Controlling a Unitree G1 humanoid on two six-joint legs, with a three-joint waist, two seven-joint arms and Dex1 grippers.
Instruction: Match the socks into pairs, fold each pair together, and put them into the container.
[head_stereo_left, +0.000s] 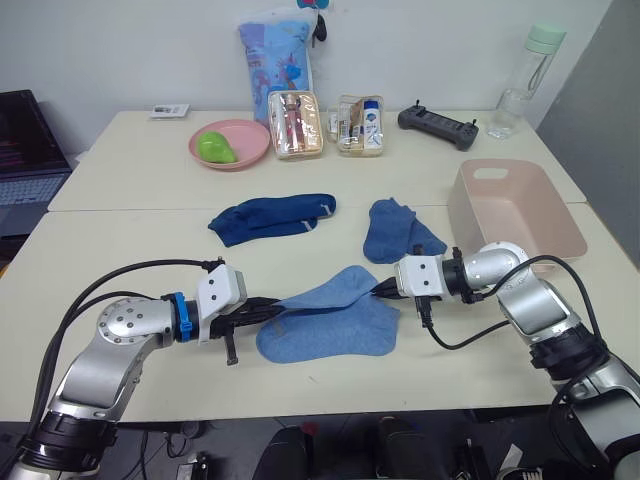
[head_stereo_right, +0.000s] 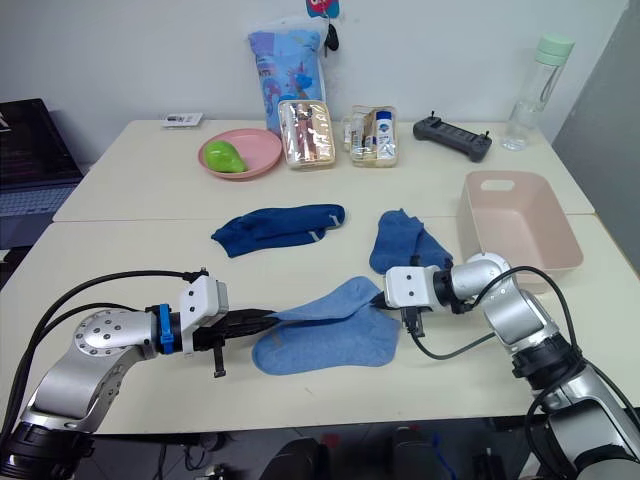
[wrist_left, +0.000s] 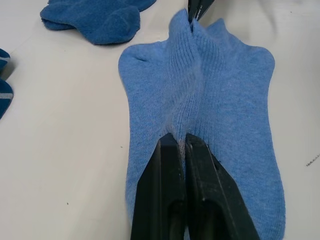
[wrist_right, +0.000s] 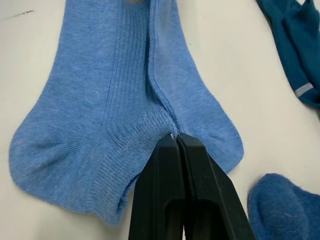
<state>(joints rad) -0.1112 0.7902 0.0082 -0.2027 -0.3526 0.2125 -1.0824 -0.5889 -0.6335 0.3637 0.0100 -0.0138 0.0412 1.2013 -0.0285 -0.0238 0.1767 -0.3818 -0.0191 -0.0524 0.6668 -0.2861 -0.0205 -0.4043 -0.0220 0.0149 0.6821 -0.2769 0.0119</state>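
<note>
Head views. The light-blue socks (head_stereo_left: 330, 322) lie stacked on the pale bench (head_stereo_left: 130, 230), on the near-left side of the pink container (head_stereo_left: 515, 212). The left end effector (head_stereo_left: 262, 312) is closed on the edge of the top sock farthest from the container; the right end effector (head_stereo_left: 381, 290) is closed on the edge nearest it. Between the two grips the cloth rises in a ridge. A dark navy pair (head_stereo_left: 270, 217) lies well apart to the left of the container, and a medium-blue pair (head_stereo_left: 397, 232) lies between that pair and the container, near its wall. The container, a rounded tub with flared walls and a handle slot, holds no socks.

Left wrist view. The two black fingers (wrist_left: 167, 195) are pressed together on a pinch of ribbed knit, and the fabric runs away from them in a raised fold toward the other grip.

Right wrist view. The fingers (wrist_right: 167, 190) are likewise pressed together on the sock's edge near the heel; rib lines run lengthwise, and the heel and toe areas show a tighter weave.

Handling, as a judgement: the socks are light, limp and stretchy, so they sag and slide over each other rather than hold shape. Holding at opposite edges, through the top sock only, would likely separate the pair.
</note>
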